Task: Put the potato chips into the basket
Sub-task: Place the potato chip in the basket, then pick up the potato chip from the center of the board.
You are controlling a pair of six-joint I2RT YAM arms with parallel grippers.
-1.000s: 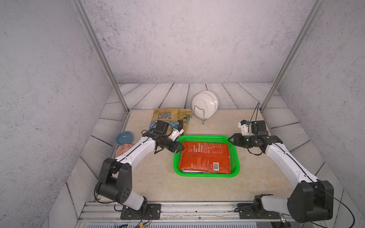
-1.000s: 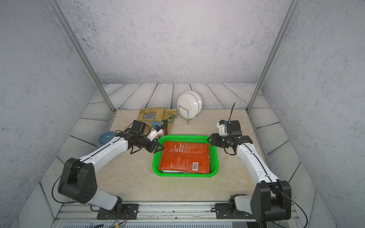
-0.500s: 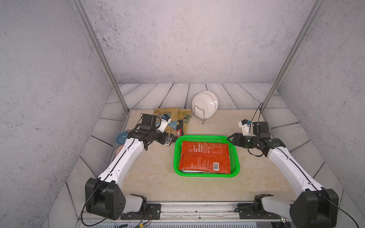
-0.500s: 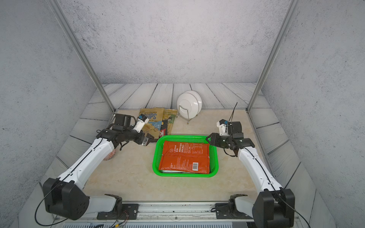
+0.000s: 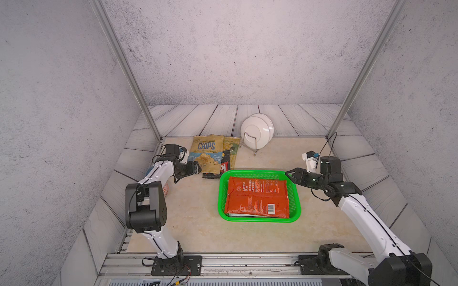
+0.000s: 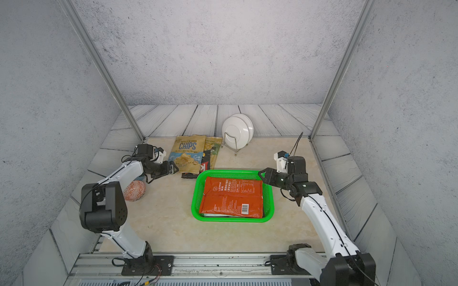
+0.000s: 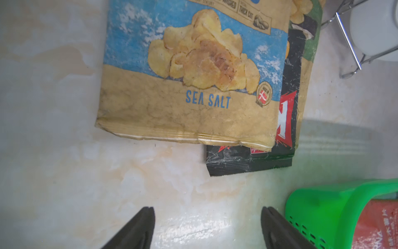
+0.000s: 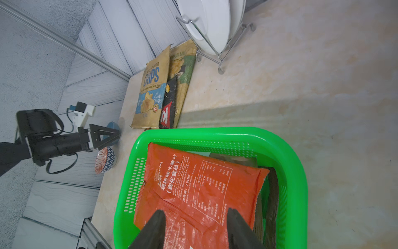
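Observation:
The green basket [image 5: 257, 219] sits mid-table with an orange chip bag [image 5: 257, 195] lying on top of other bags inside it. Behind it to the left lie a tan "CHIPS" bag [image 5: 207, 152], a black bag [image 5: 224, 168] half under it, and a green-tan bag [image 5: 232, 148]. My left gripper [image 5: 196, 168] is open and empty, low over the table just short of the tan bag's [image 7: 189, 86] near edge. My right gripper [image 5: 289, 174] hovers open over the basket's far right corner, the orange bag [image 8: 193, 183] beneath its empty jaws.
White plates in a wire rack [image 5: 256, 130] stand behind the basket. A patterned bowl [image 6: 135, 190] and a blue bowl [image 8: 112, 126] sit at the left edge beside my left arm. Metal posts [image 5: 148, 118] rise at both back corners.
My left gripper has drawn away from the basket's far left corner, swung left, opened wider, and now points at the tan bag's near edge. The right arm has barely moved.

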